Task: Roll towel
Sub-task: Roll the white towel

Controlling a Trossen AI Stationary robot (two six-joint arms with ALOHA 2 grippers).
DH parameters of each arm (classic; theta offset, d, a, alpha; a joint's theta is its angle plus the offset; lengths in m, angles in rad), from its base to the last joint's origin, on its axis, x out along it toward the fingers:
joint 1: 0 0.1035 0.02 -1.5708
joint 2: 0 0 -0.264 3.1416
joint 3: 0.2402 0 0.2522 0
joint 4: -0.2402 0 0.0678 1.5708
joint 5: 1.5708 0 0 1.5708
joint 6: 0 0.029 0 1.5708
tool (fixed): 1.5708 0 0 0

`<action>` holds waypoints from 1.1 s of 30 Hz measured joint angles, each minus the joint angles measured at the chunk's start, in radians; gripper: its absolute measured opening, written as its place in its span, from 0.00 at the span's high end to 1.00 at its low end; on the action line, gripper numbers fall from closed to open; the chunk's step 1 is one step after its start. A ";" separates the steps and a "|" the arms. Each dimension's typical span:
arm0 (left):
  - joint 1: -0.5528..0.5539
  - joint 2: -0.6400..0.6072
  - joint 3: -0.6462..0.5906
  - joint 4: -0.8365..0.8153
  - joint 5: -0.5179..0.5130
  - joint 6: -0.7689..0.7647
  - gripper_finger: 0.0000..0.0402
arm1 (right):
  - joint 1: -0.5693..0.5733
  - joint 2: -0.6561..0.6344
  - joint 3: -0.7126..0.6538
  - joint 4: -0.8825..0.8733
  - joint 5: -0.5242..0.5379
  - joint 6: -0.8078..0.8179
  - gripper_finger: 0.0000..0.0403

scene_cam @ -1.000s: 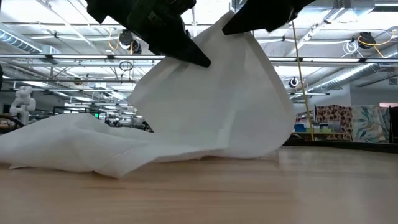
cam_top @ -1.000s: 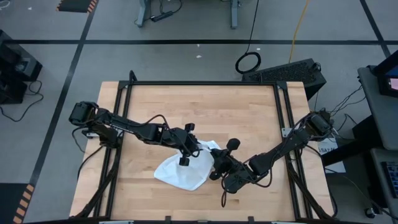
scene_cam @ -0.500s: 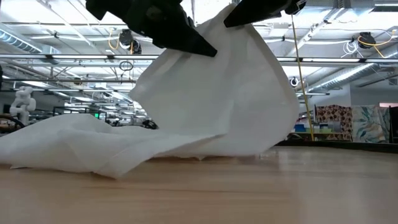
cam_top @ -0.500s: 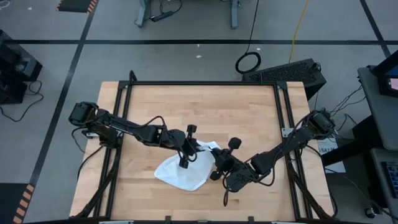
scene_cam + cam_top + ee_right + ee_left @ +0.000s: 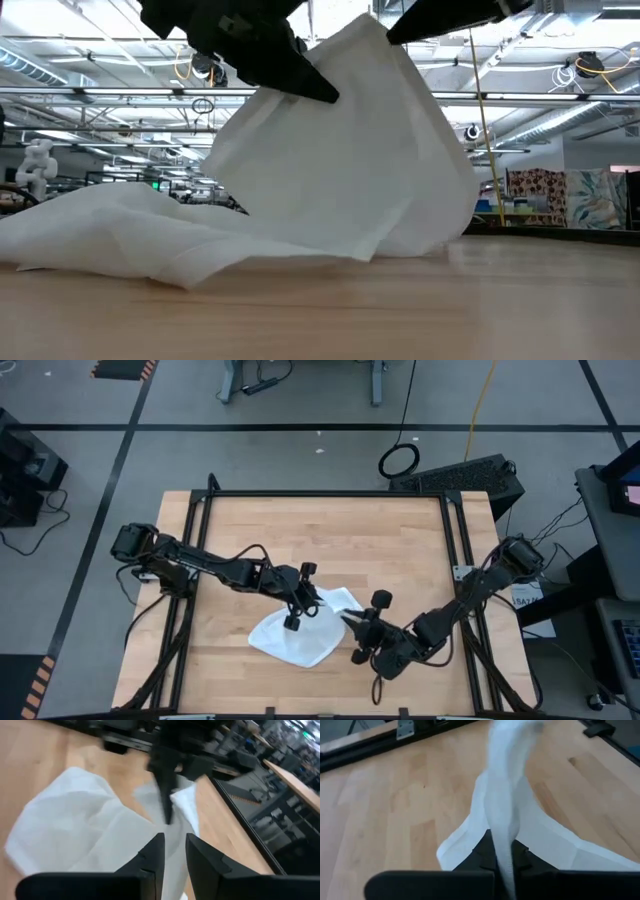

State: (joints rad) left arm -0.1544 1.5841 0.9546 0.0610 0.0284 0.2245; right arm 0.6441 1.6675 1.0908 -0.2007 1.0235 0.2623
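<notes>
High view showed the white towel (image 5: pixel 300 632) crumpled on the pale wood-plank bench (image 5: pixel 320 530), toward its front middle. The soft cloth rose in a peaked fold where the left hand (image 5: pixel 297 612) was clenched on it; left wrist view had the fabric pinched between its dark fingers (image 5: pixel 482 852). The right hand (image 5: pixel 357 628), just beside the towel's edge, was slightly parted, gripping nothing. Grey floor with black tape lines surrounded the bench.
</notes>
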 joint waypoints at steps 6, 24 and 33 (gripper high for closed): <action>0.010 0.000 0.000 0.002 0.034 -0.006 0.99 | 0.004 -0.002 0.000 -0.004 0.017 -0.030 0.84; 0.010 0.000 0.000 0.001 0.050 -0.010 1.00 | -0.025 0.006 0.000 0.135 -0.071 -0.330 0.63; 0.010 0.000 0.000 0.005 0.051 -0.010 1.00 | -0.068 0.006 0.000 0.127 -0.113 -0.400 0.62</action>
State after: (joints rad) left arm -0.1444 1.5841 0.9545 0.0662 0.0792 0.2146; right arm 0.5757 1.6733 1.0908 -0.0734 0.9109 -0.1380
